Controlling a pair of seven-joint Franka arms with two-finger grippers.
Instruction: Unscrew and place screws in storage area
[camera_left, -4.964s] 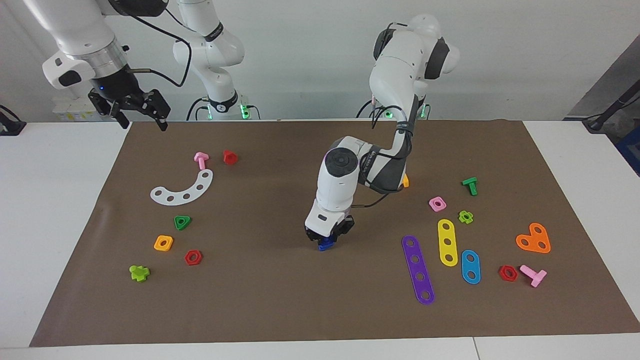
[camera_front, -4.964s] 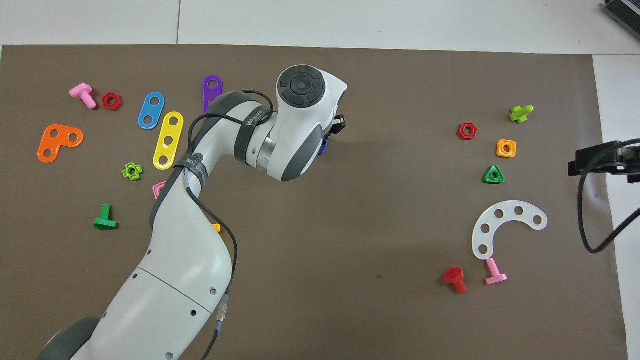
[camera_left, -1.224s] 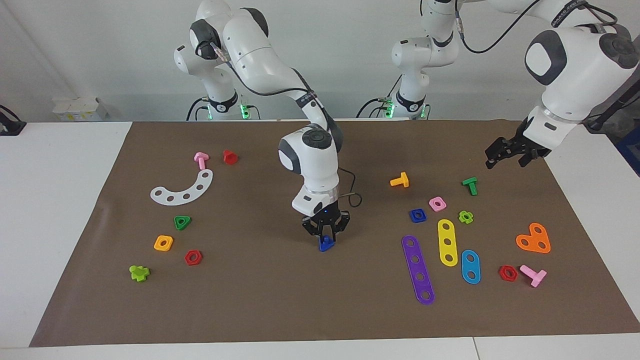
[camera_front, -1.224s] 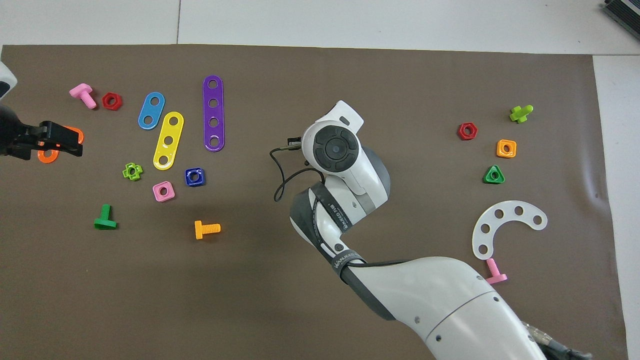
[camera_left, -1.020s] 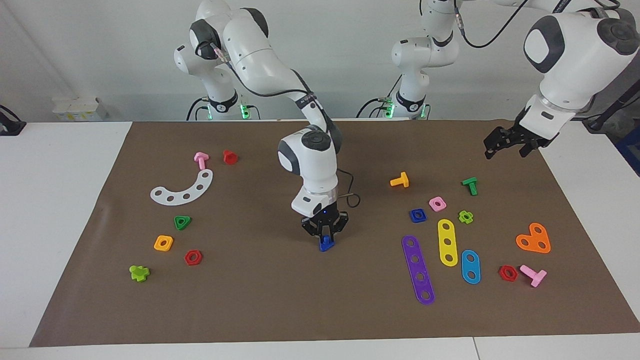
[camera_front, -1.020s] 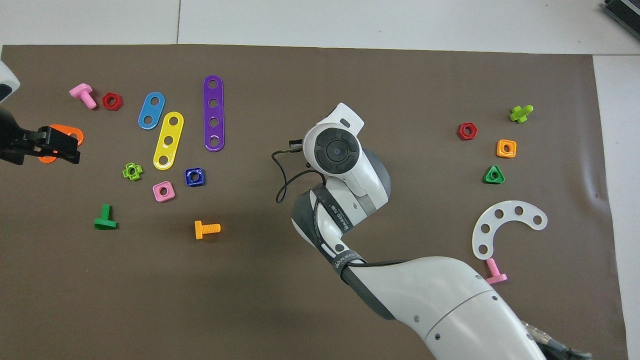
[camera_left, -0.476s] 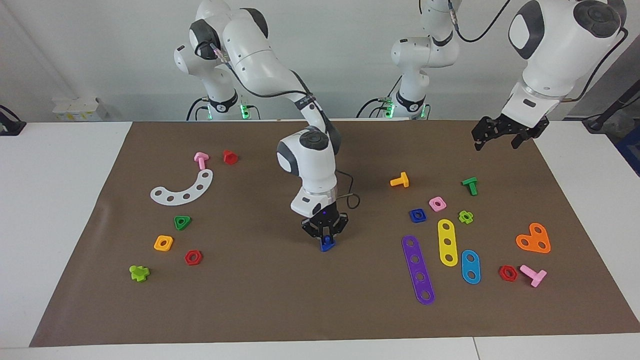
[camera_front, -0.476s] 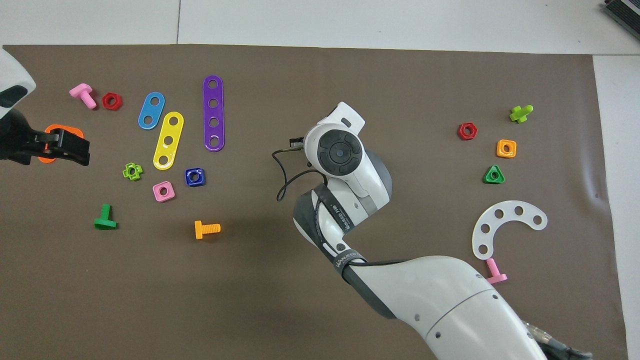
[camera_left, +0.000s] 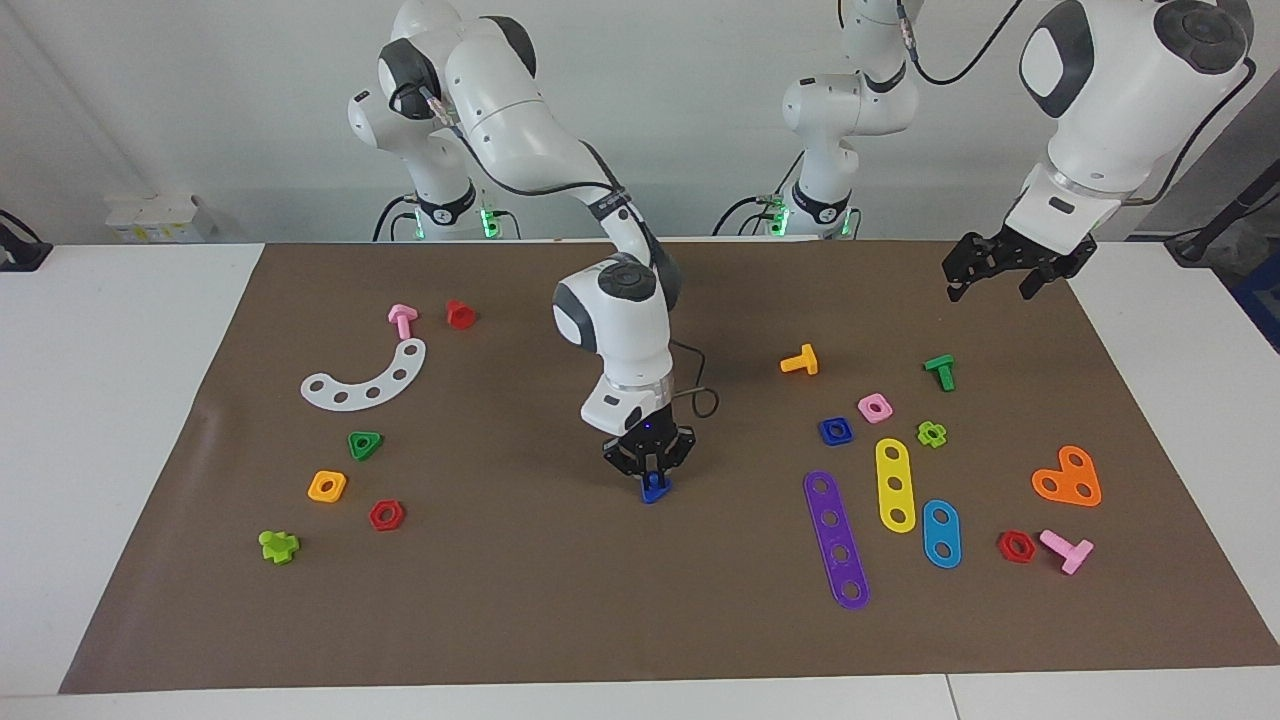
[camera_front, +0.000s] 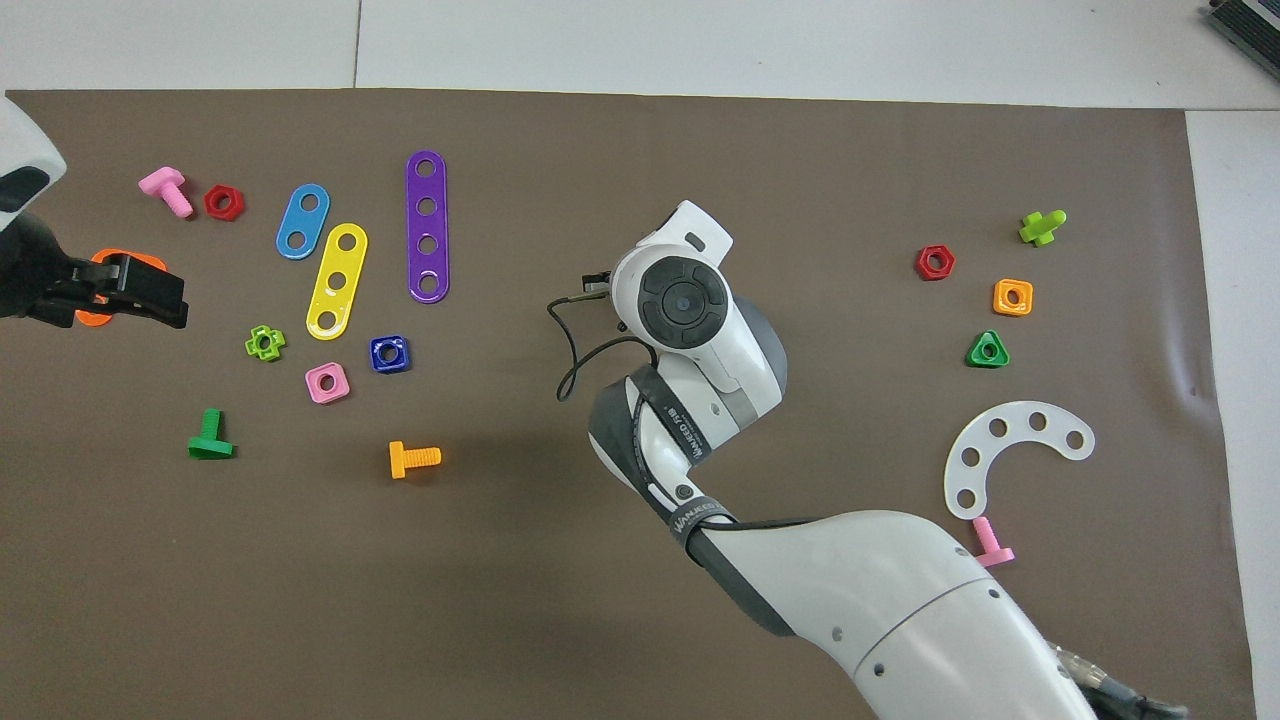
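Facing view: our right gripper (camera_left: 651, 478) has its fingers clenched on the blue bolt (camera_left: 654, 489) at mid-mat, ready to carry it off; the blue nut (camera_left: 835, 431) lies at its three o'clock.

Overhead view: our left gripper (camera_front: 135, 292) waits released over the orange plate (camera_front: 97, 316), clear of the work.

A matt brown paper-like sheet (camera_left: 560, 600) covers the smooth white bench (camera_left: 110, 420). Under the right tool (camera_left: 651, 478), the small blue bolt (camera_left: 653, 489) looks like glossy moulded plastic, as does the blue square nut (camera_left: 835, 431) lying toward the left arm's end. The purple strip (camera_left: 836, 539) beside that nut shines smooth. Both arms wear glossy white shells; the left tool (camera_left: 1000, 266) is matt black.
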